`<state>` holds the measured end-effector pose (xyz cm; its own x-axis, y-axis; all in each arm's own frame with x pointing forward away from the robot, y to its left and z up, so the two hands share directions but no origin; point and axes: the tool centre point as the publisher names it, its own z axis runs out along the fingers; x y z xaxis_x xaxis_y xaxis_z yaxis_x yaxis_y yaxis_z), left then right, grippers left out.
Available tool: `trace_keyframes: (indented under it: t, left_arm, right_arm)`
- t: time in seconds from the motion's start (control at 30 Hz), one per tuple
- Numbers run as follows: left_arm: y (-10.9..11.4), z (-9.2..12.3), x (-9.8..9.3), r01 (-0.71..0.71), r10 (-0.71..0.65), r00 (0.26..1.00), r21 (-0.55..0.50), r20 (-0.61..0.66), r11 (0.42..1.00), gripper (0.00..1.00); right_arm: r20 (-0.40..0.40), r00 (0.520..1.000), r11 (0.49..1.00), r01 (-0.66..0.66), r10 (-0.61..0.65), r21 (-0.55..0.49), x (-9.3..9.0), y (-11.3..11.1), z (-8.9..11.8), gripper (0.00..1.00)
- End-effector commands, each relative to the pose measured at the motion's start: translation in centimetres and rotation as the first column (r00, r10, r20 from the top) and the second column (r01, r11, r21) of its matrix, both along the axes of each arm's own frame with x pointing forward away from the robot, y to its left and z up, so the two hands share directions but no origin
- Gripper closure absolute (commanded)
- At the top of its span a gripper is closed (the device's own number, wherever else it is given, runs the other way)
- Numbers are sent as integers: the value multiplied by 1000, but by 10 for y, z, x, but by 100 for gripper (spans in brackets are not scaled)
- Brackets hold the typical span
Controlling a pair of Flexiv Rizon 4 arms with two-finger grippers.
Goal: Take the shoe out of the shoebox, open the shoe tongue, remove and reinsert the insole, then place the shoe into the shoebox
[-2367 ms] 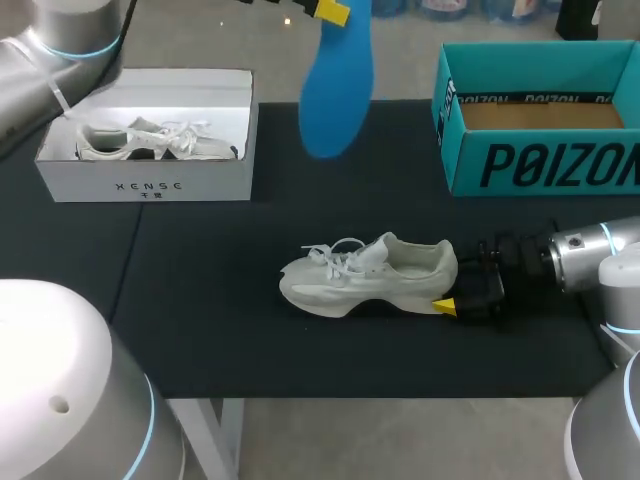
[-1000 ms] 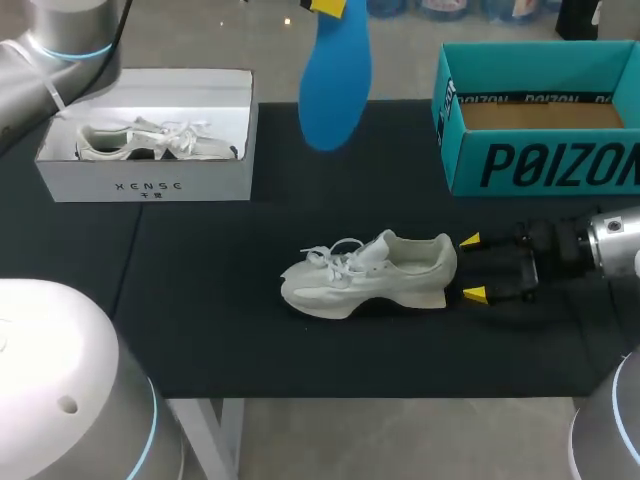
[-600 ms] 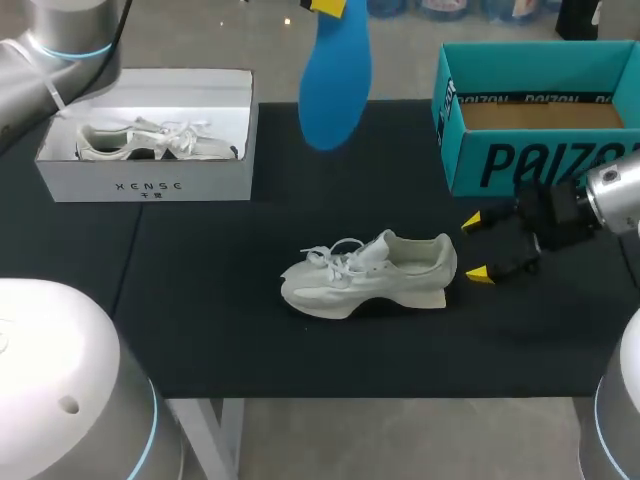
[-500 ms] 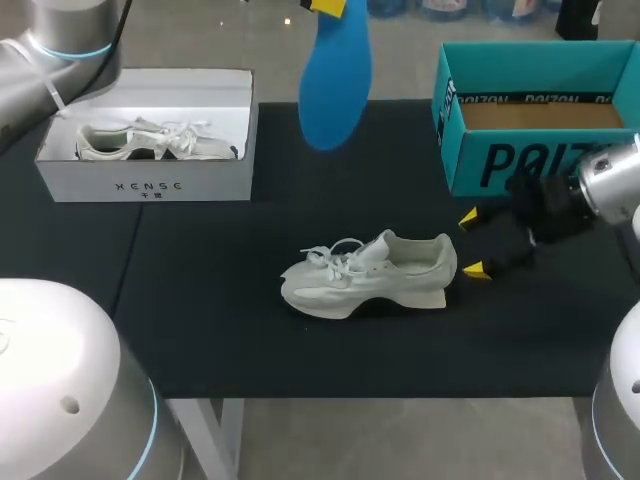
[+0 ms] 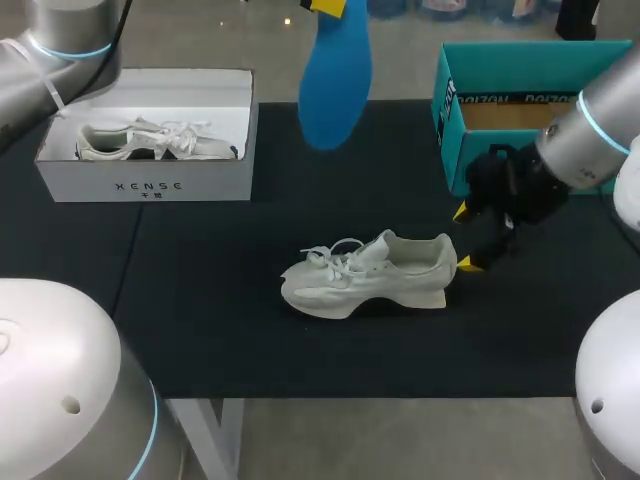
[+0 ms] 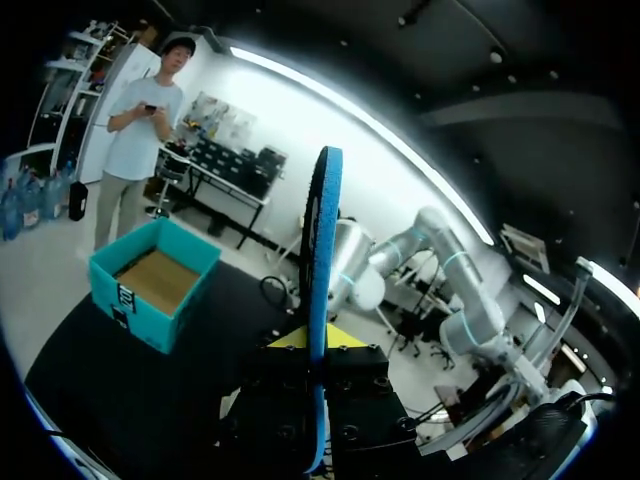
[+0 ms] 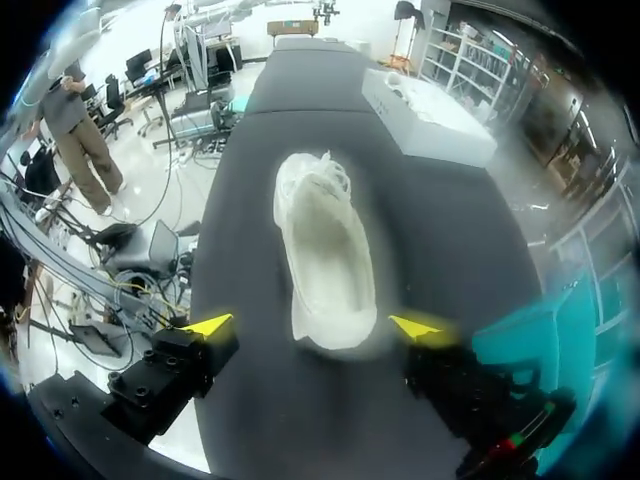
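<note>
Pinching the insole aloft for reinsertion, the left claw leaves the shoe free for the spread right claw.

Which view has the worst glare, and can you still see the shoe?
Right wrist view: worst, the shoe glares white, detail washed out, ahead of the open right gripper. Left wrist view: strong backlight behind the insole. Head view: even light, shoe clear.

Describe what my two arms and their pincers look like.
Both arms are rounded silver-grey tubes with thin light-blue rings at the joints: the left arm and the right arm. Each ends in a boxy black pincer with two fingers capped by bright yellow pointed tips: the left pincer and the right pincer.
</note>
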<state>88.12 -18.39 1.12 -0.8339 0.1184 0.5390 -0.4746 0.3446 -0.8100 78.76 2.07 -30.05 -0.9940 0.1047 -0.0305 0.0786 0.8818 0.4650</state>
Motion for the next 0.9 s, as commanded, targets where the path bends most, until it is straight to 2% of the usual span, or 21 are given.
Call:
trace_keyframes:
  t: [0.03, 0.33, 0.7, 0.9]
  left_arm:
    - [-1, -1, 0, -1, 1, 1000, -1, 0, 1000, 100]
    - [-1, -1, 0, -1, 1, 1000, -1, 0, 1000, 100]
    - [-1, -1, 0, -1, 1, 1000, -1, 0, 1000, 100]
    - [3, 12, -16, -15, 15, 1000, -5, -5, 1000, 100]
  right_arm:
    - [-21, 1000, 971, 2, -7, -238, 0, -3, 10, 0]
    - [-21, 1000, 969, -15, 10, -247, 9, -10, 17, 0]
    - [-2, 1000, 962, -14, 14, -273, 8, -9, 17, 0]
    - [-2, 1000, 962, -14, 14, -273, 8, -9, 17, 0]
